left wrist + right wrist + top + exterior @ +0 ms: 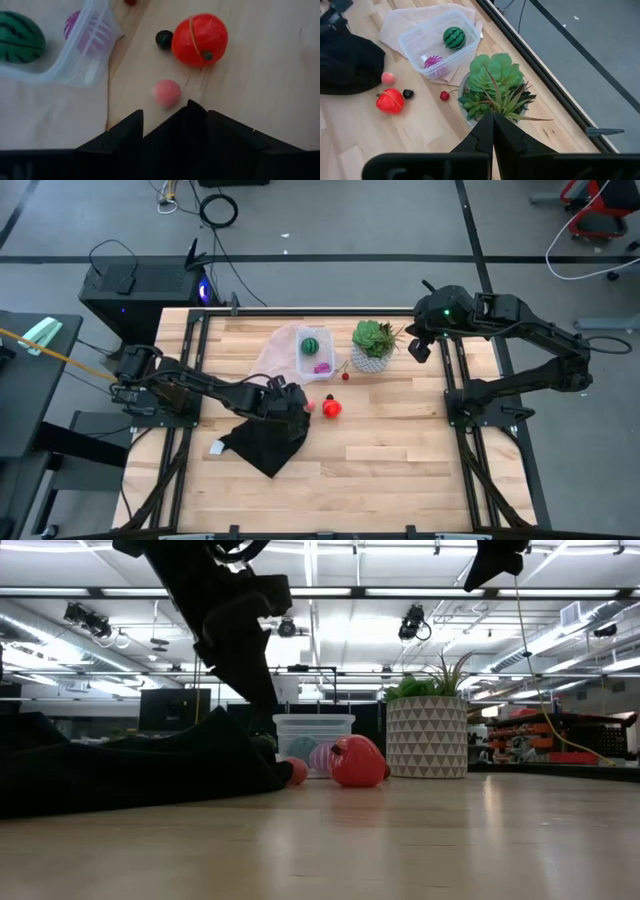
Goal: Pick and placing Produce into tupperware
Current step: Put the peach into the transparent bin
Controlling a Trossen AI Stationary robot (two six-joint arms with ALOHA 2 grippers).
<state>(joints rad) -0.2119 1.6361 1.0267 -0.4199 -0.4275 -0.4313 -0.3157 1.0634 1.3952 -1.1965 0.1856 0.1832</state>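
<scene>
A robotics lab: a wooden desk (380,450) on a grey floor with trailing cables (215,208), ceiling strip lights (330,635) and benches of equipment (545,745) behind.

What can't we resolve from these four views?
- Left pincer: the high view buries its tips against the black cloth; the left wrist view cuts the fingers at the bottom edge, so the grip state is unclear.
- Tupperware: in the low view the red-orange piece covers its lower right corner.
- Small dark bit: too small to identify.
- Right pincer hovers shut to the right of the succulent.
</scene>
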